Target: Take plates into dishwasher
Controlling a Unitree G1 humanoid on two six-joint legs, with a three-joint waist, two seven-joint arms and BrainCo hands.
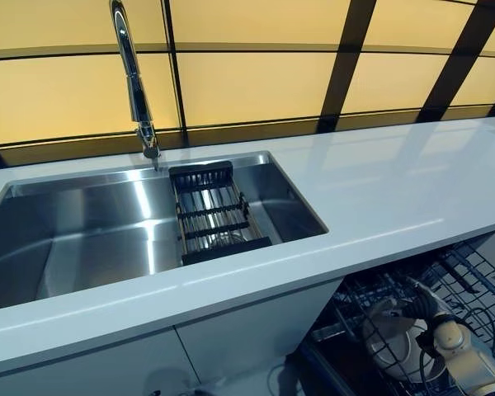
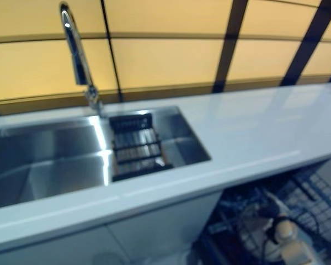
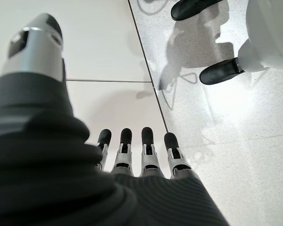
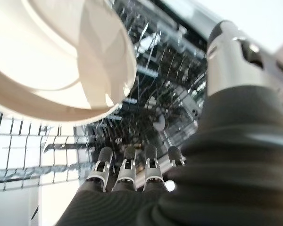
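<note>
The right hand (image 4: 132, 176) holds its fingers (image 4: 100, 167) straight, side by side, gripping nothing, down over the wire dishwasher rack (image 1: 470, 280). A white plate (image 4: 61, 61) stands in the rack just beside that hand, apart from the fingers. The left hand (image 3: 137, 160) hangs with straight, slightly spread fingers, empty, over the pale floor (image 3: 226, 141). Above, the steel sink (image 1: 82, 239) with its dark drainer (image 1: 210, 214) and tap (image 1: 132, 74) sits in the white counter (image 1: 379, 190)

A white bench (image 1: 379, 198) runs below the yellow panelled wall – a steel sink (image 1: 91, 239) is sunk into it, a black wire rack (image 1: 212, 213) sits inside (right of centre), a chrome tap (image 1: 132, 78) rises behind.
</note>
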